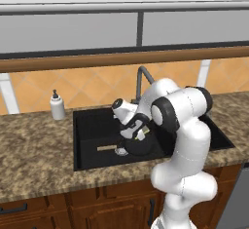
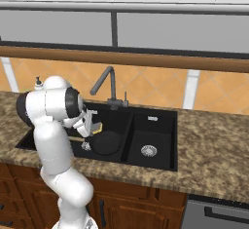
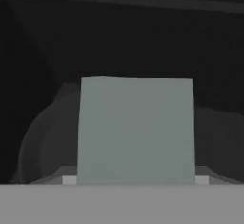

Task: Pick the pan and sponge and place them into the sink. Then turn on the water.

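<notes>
So the pan (image 2: 107, 143) is already sitting in the left basin of the sink (image 2: 154, 161), handle pointing toward the left wall. Now it's the sponge (image 3: 136, 130) step: the end effector (image 2: 92, 124) is clamped on it, grey-blue face filling the hand view, yellow edge peeking out just above the pan. Next move, I'd guess: ease down a touch, let go so it drops in the basin, then go for the faucet (image 2: 108, 87) at the back edge. No water running yet.

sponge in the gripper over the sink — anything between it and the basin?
Only the pan, already lying in the left basin of the sink, directly under the sponge held by the gripper. Nothing else visible below.
</notes>
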